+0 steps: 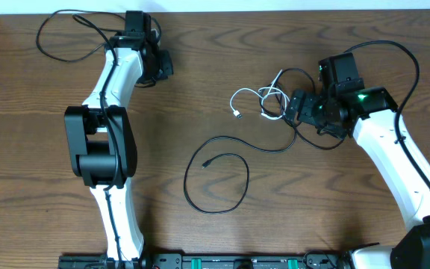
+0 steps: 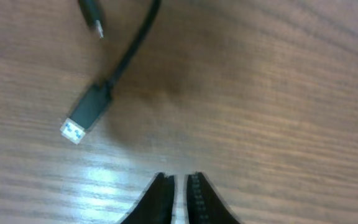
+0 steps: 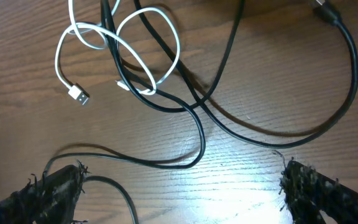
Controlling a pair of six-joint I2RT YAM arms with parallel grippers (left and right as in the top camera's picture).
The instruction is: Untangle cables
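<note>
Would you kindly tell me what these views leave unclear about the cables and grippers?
Overhead: where the white cable meets the black cables, which strand lies on top is too small to tell.
Left wrist: the black plug is blurred; its cord leaves the top edge.
Right wrist: the top edge cuts off the black cables; of the right gripper only fingertips show.

tangle of cables (image 1: 271, 101) on table (image 1: 304, 209), right of centre, just left of right gripper (image 1: 293, 106) | trailing loop (image 1: 216, 178) nearer the arm bases, toward centre
</note>
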